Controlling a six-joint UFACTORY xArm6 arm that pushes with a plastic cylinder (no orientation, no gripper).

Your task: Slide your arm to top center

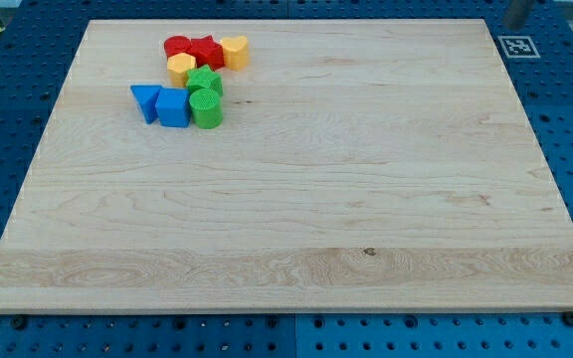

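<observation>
Tip off the wood at top right, top centre bare

Blocks sit bunched near the top left of the surface; nothing else on the wood. Back row: red round block, red star-ish block touching it, yellow block just to the view's right of those. Below them: second yellow block, then green block w/ green cylinder right under it. To the view's left of the greens: blue cube-like block and blue triangle block, side by side, touching or nearly so; can't tell which.

Tool: my tip doesn't show anywhere on the surface; it's the dark rod at the view's top right, just off the wood. So tip lies well to the view's right of the blocks and of the goal. It's a plain rod, no jaws to spread or press; pinching nothing as far as seen.

Goal spot, i.e. top centre of the surface, lies just to the view's right of the yellow block at the cluster's edge; that patch looks bare. No long axis or heading to speak of, since it's a place, not an object.

Judgement: if arm comes in from the top right, path along the top edge looks free; risk is overshooting toward the view's left and nudging the yellow block.

Black-white marker tag sits off the surface, top right.
</observation>
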